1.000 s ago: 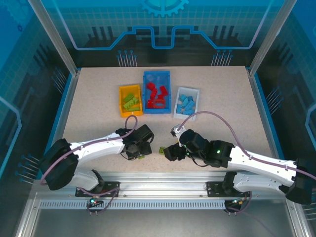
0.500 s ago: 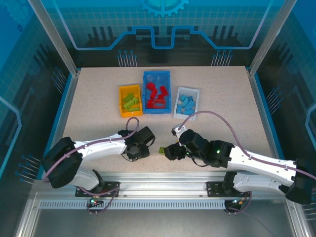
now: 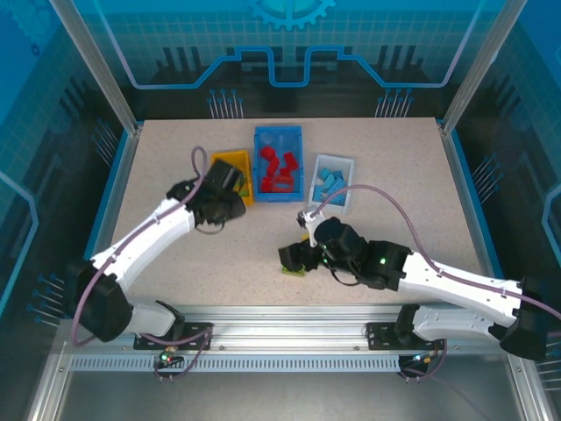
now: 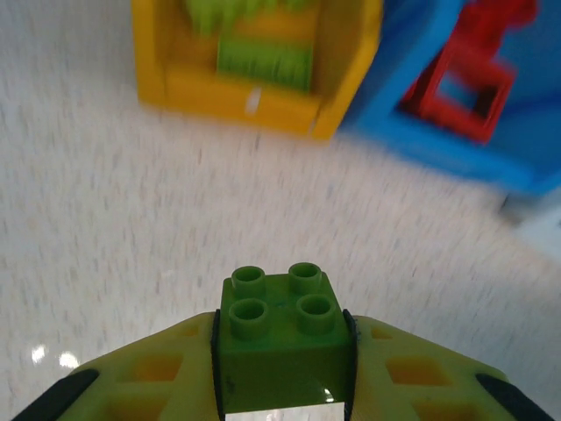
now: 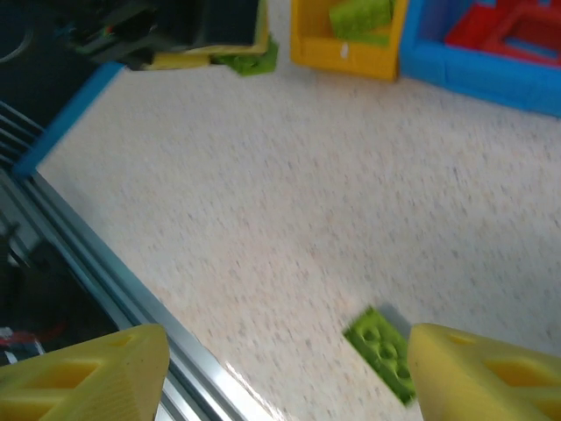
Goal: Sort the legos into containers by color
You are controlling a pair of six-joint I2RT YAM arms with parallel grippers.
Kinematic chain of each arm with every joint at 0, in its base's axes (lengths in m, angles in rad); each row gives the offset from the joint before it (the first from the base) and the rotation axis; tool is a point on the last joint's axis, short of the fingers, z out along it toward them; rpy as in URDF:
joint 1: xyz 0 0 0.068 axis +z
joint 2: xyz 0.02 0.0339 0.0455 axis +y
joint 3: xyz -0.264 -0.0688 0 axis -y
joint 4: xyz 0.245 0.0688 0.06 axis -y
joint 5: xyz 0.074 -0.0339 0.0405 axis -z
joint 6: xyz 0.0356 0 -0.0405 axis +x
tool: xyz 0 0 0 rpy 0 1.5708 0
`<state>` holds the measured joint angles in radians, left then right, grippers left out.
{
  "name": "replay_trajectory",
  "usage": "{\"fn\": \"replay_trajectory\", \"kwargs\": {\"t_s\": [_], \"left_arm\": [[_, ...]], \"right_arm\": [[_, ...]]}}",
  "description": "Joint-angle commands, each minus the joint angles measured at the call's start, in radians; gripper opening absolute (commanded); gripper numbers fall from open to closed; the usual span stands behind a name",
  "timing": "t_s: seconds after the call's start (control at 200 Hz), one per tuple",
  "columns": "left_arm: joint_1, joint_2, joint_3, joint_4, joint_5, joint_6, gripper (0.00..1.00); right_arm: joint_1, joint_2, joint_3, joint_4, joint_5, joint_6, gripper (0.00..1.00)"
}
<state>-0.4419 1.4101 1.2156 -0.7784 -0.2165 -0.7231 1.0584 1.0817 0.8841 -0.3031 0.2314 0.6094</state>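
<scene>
**Operator:** State of the left gripper [image 3: 217, 200]?

**Technician:** Clamped on a lime green four-stud brick [image 4: 280, 324], studs upward, one finger pressed against each side. The gripper is at the near end of the yellow-orange bin [image 4: 346, 96], which already contains green bricks [image 4: 263, 61].

**Operator:** State of the right gripper [image 3: 291, 260]?

**Technician:** Jaws spread wide, nothing between them. In the right wrist view its yellow fingers [image 5: 473, 377] stand well apart, well above the table [image 3: 394, 149].

**Operator:** Any loose parts?

**Technician:** One. A second green brick [image 5: 381, 351] lies flat on the table, studs up, well below the right-hand finger.

**Operator:** Location of the remaining containers?

**Technician:** The blue bin [image 3: 278, 131] stands directly right of the yellow-orange one and holds the red bricks [image 3: 279, 168]. The white bin [image 3: 337, 159] stands right of the blue bin and holds the light blue bricks [image 3: 329, 182].
</scene>
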Motion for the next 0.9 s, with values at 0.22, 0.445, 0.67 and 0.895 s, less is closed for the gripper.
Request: {"fn": "replay_trajectory", "kwargs": {"t_s": [0.22, 0.445, 0.67, 0.895], "left_arm": [[0.137, 0.420, 0.334, 0.014, 0.024, 0.209, 0.34], [0.169, 0.576, 0.398, 0.031, 0.031, 0.214, 0.38], [0.174, 0.585, 0.391, 0.027, 0.055, 0.212, 0.57], [0.129, 0.371, 0.297, 0.051, 0.079, 0.233, 0.63]], "right_arm": [[-0.098, 0.107, 0.128, 0.109, -0.078, -0.005, 0.73], [-0.117, 0.093, 0.087, 0.116, -0.101, 0.018, 0.73], [-0.123, 0.075, 0.061, 0.110, -0.108, 0.026, 0.73], [-0.137, 0.036, 0.047, 0.058, -0.096, 0.004, 0.73]]}}
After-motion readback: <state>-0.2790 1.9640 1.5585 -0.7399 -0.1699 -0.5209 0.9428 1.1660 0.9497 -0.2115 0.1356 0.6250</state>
